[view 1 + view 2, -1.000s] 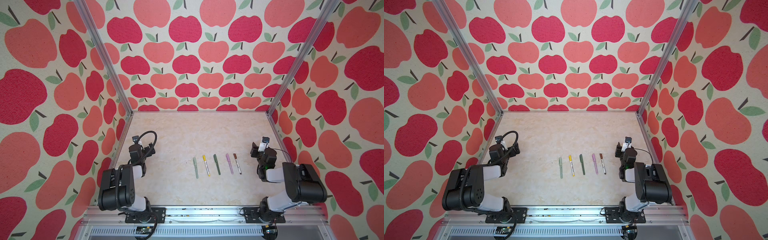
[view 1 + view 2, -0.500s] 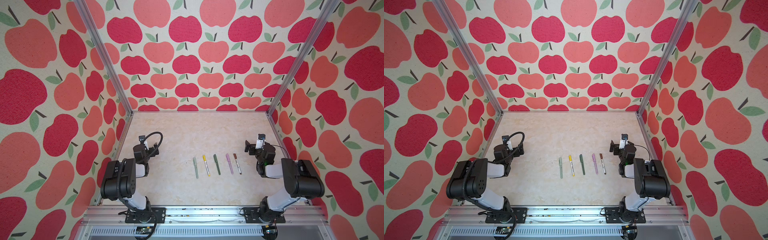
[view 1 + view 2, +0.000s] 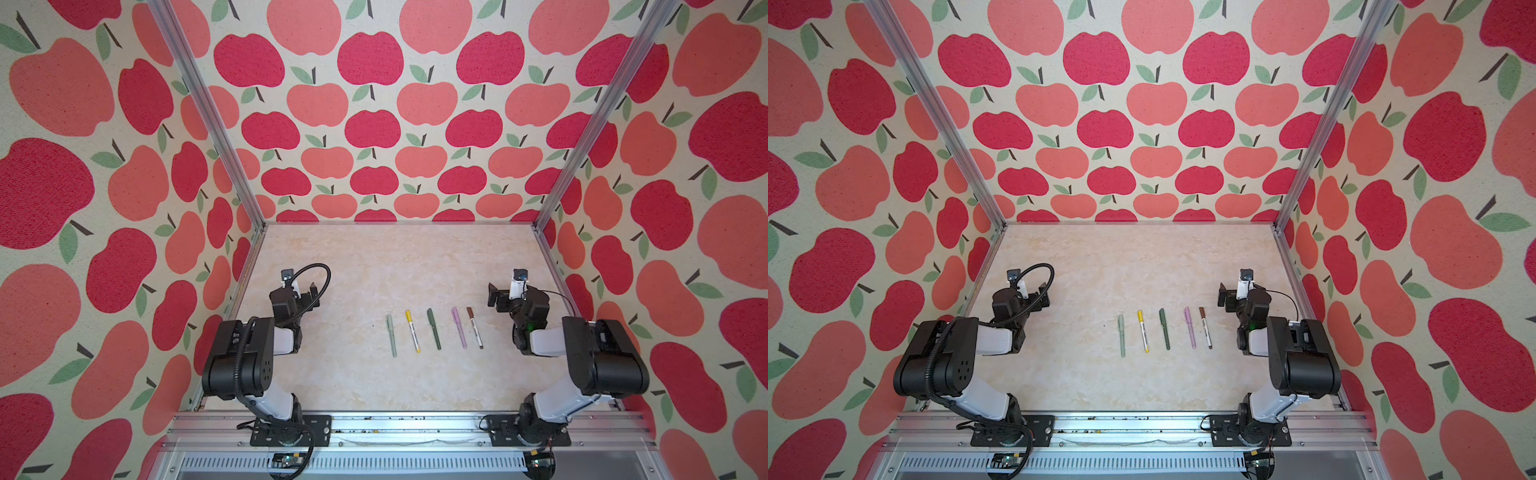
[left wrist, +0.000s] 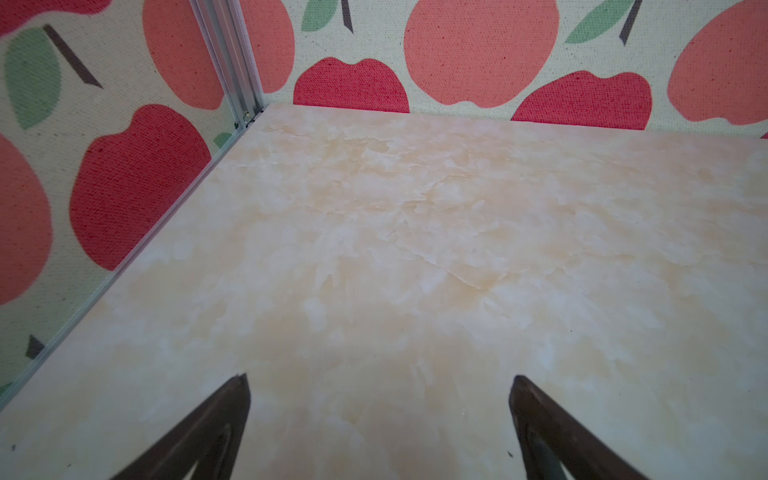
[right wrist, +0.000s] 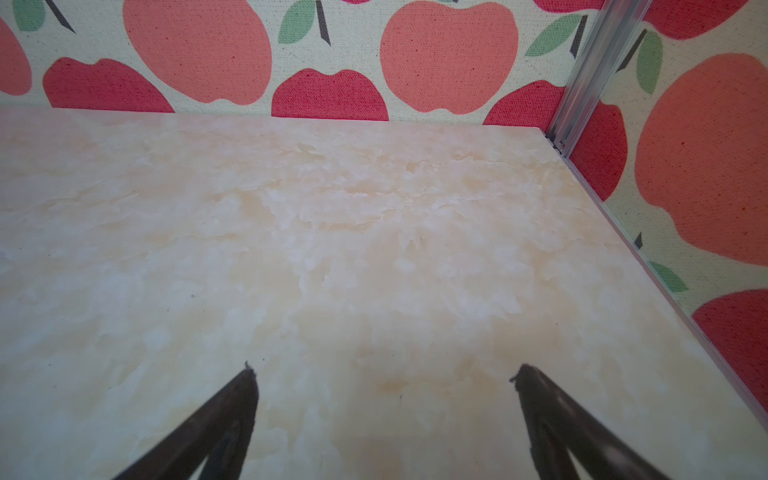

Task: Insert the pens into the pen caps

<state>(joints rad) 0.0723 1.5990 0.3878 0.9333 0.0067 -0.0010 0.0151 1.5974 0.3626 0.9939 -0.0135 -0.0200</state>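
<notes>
Five pens lie side by side in a row at the table's middle in both top views: pale green [image 3: 390,336], white with yellow [image 3: 412,331], dark green [image 3: 433,328], pink [image 3: 459,327], white with brown [image 3: 474,327]. The pen caps sit on the pens' far ends, such as the yellow cap [image 3: 408,314] and the brown cap [image 3: 470,312]. My left gripper [image 3: 295,293] [image 4: 380,378] stands open over bare table left of the row. Just right of the brown pen, my right gripper [image 3: 511,293] [image 5: 384,372] is open too, with nothing between its fingers. Neither wrist view shows a pen.
Apple-print walls with aluminium corner posts [image 3: 208,112] [image 3: 598,112] close in the marbled table [image 3: 395,266] on three sides. A metal rail [image 3: 395,428] carrying both arm bases runs along the front edge.
Both grippers have drawn a little toward the back wall and in toward the row. The right gripper's jaws have spread wider. The pens have not moved.
</notes>
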